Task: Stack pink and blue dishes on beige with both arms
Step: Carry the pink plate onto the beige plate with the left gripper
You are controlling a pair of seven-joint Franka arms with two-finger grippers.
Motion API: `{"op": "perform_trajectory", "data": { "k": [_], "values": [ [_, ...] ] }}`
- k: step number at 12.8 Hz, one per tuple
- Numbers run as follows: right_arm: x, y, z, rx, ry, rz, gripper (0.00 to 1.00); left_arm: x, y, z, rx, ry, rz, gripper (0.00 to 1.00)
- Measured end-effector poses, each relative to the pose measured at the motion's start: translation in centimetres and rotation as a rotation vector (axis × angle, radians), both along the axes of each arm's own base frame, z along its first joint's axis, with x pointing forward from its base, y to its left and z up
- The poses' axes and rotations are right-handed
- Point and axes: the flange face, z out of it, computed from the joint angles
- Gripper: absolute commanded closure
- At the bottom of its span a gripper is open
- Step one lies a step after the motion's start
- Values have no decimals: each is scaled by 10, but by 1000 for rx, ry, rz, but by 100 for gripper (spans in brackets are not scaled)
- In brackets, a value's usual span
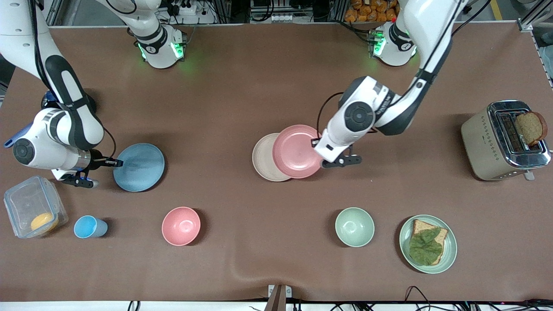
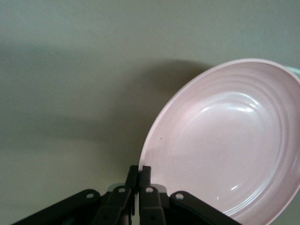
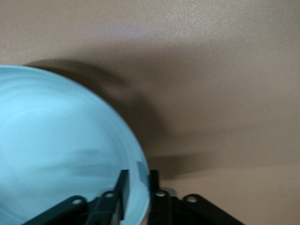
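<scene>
Pink plate [image 1: 296, 151] is pinched at its rim by the left gripper [image 1: 320, 152], jaws clamped on the edge nearest that arm; the left wrist view shows the same plate [image 2: 225, 140] with its rim running up between the fingers [image 2: 145, 174]. It hangs partly over the beige plate [image 1: 263, 157], offset toward the left arm's end, so not centred and, judging by the tilt, probably not yet let go. Blue plate [image 1: 139, 167] sits well apart, toward the right arm's end of the table, with the right gripper [image 1: 117, 163] at its rim. In the right wrist view one finger [image 3: 123, 186] lies over the blue plate [image 3: 61, 150], the other just outside the edge, jaws closing around the rim; can't confirm a firm grip yet. Progress: pink roughly mid-placement, blue not lifted, nothing stacked cleanly. Left to do: seat pink, carry blue across, set it on top. Hidden: most of the beige plate under the pink one, and whether the two plates touch. Left fingertips are blocked by the wrist in the front view.
</scene>
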Motion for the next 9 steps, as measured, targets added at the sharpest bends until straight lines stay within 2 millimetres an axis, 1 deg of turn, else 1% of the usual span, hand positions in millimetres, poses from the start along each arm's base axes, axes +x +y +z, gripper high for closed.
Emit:
{"op": "perform_trajectory", "data": {
  "k": [1, 3, 5, 6, 7, 9],
  "values": [
    [0, 0, 0, 1, -1, 0, 100, -6, -11, -8, -4, 2, -4, 100],
    [1, 1, 2, 0, -5, 0, 100, -14, -25, -18, -18, -5, -21, 100],
    [4, 2, 10, -2, -18, 3, 100, -16, -34, -25, -39, -24, -24, 100],
    [7, 3, 20, -1, -21, 7, 100, -17, -36, -28, -45, -27, -22, 100],
    [10, 4, 33, 3, -15, 12, 100, -19, -38, -33, -42, -23, -22, 100],
    [18, 6, 71, 13, 3, 21, 100, -22, -41, -40, -29, -27, -34, 100]
  ]
}}
